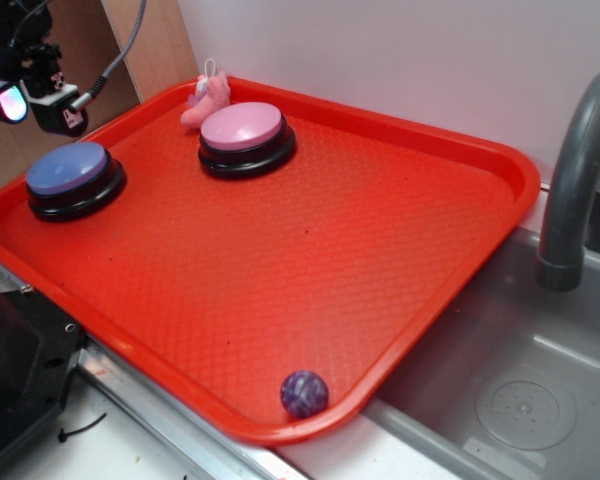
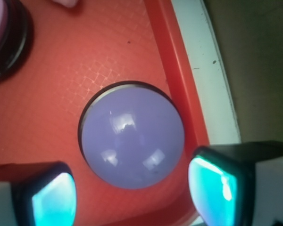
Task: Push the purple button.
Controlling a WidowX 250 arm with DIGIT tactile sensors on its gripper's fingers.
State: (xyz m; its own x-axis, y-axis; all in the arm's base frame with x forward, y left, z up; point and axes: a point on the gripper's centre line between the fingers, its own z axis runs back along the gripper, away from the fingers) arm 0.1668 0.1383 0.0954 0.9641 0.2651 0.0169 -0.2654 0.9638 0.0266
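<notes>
The purple button [image 1: 68, 168], a periwinkle dome on a black base, sits at the far left of the red tray [image 1: 380, 230]. In the wrist view the purple button [image 2: 132, 135] fills the middle, just ahead of my fingertips. My gripper [image 1: 35, 100] hangs above and behind it at the top left, apart from it. In the wrist view my gripper [image 2: 132, 200] is open and empty, its two glowing cyan pads [image 2: 210, 188] wide apart.
A pink-topped button [image 1: 245, 130] stands at the tray's back, with a small pink plush toy [image 1: 208, 100] behind it. A dark purple ball [image 1: 304, 393] lies at the tray's front edge. A grey sink [image 1: 520, 400] and faucet [image 1: 580, 170] are at the right.
</notes>
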